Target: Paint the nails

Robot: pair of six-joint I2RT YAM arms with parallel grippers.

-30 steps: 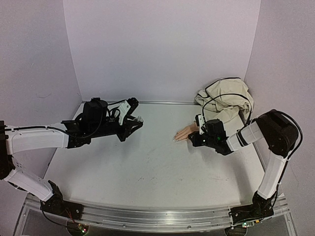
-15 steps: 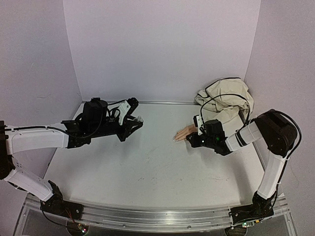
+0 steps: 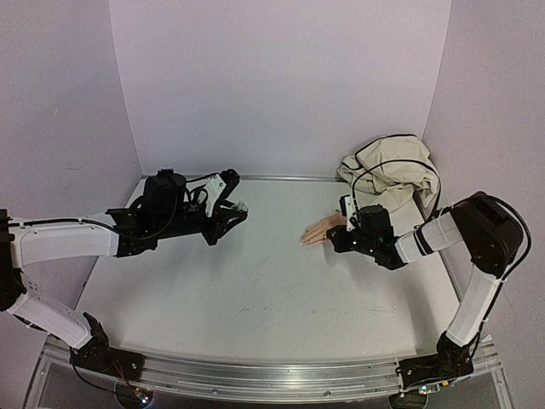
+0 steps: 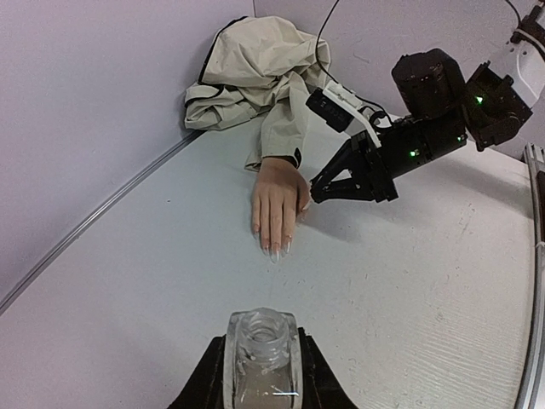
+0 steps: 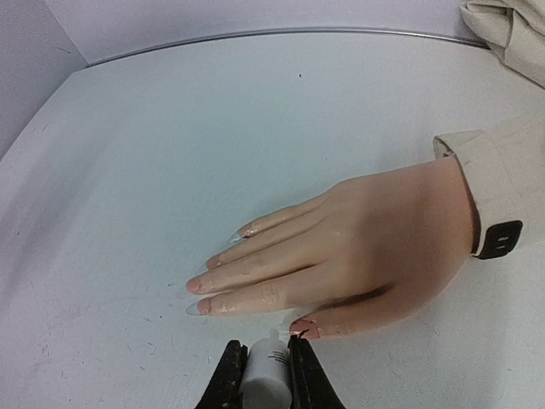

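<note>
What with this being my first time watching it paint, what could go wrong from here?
The right gripper holds the brush at the thumb, where red already shows at the tip; polish may smear onto skin. The hand looks unfastened, so a push could shift it. The left gripper holds the bottle uncapped; tilting it may spill polish.

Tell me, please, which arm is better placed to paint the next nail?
Right. The right tool grips the brush, whose tip is almost at the thumb nail of the hand. The left tool is far from the hand, gripping the open bottle, so it probably only supplies polish.
</note>
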